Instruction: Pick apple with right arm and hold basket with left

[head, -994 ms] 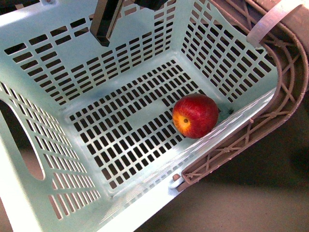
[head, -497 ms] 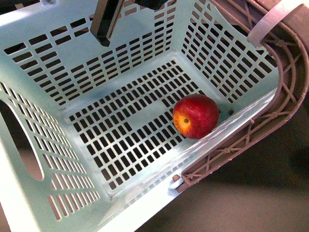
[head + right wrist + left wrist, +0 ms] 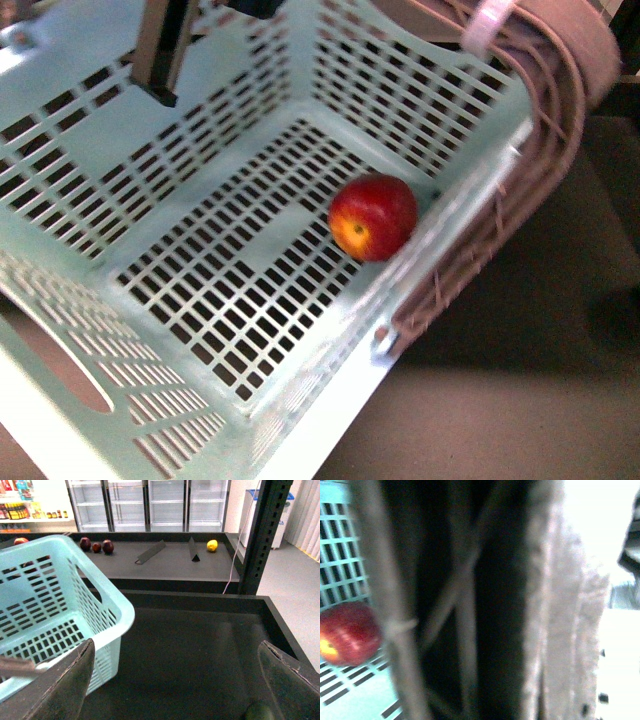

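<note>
Front view looks down into the basket [image 3: 120,150], which sits tilted and fills most of the picture, leaving bare dark worktop [image 3: 520,400] only toward the near right corner. The apple [image 3: 372,217] lies on the slotted floor, touching the wall that carries the brown lattice handle [image 3: 545,130], close to that wall's far corner, its yellow patch facing the camera. A white zip tie [image 3: 490,18] sits at the top of the handle. The left wrist camera is pressed close against the handle's blurred strands [image 3: 462,610], with the apple [image 3: 347,640] and pale aqua slots [image 3: 340,555] seen past them. The left gripper's fingers cannot be made out, so I cannot tell whether they pinch the handle. The right gripper [image 3: 175,695] hangs outside the basket [image 3: 60,605], low over the worktop [image 3: 200,645], its two dark fingers [image 3: 65,690] spread wide with nothing between them. Beyond the far edge, a shelf holds dark red fruits [image 3: 97,545] and a yellow fruit [image 3: 212,545].
</note>
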Tool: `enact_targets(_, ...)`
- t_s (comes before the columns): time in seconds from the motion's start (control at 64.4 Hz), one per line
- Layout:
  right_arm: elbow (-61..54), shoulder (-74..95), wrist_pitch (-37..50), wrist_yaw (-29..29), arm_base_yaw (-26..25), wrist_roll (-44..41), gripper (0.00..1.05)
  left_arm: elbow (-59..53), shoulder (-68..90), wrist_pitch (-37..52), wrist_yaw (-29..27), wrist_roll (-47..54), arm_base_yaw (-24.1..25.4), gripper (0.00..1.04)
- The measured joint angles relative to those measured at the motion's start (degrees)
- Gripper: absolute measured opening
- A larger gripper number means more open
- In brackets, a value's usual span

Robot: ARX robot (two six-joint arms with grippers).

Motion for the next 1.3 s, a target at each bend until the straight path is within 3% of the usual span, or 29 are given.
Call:
enact_targets(0.047, 0.0, 0.0, 0.0, 0.0, 0.0, 0.0, 0.96, 0.0, 0.0, 0.0, -4.2, -0.9, 1.3, 0.14)
enact_targets(0.124, 0.0, 0.0, 0.0, 0.0, 0.0, 0.0, 0.96, 0.0, -0.2, 0.1, -5.5, -1.1, 4.3, 0.14)
enact_targets(0.404, 0.0, 0.0, 0.0, 0.0, 0.0, 0.0, 0.96, -0.2, 0.6, 0.9, -3.2, -7.2, 13.9, 0.14)
enact_targets(0.668, 0.0, 0.0, 0.0, 0.0, 0.0, 0.0, 0.96, 1.2, 7.4, 1.2, -0.9, -10.3, 20.0, 0.14)
enact_targets(1.304, 0.0, 0.0, 0.0, 0.0, 0.0, 0.0, 0.96, 0.4, 15.8, 5.4, 2.3, -11.6, 25.5, 0.14)
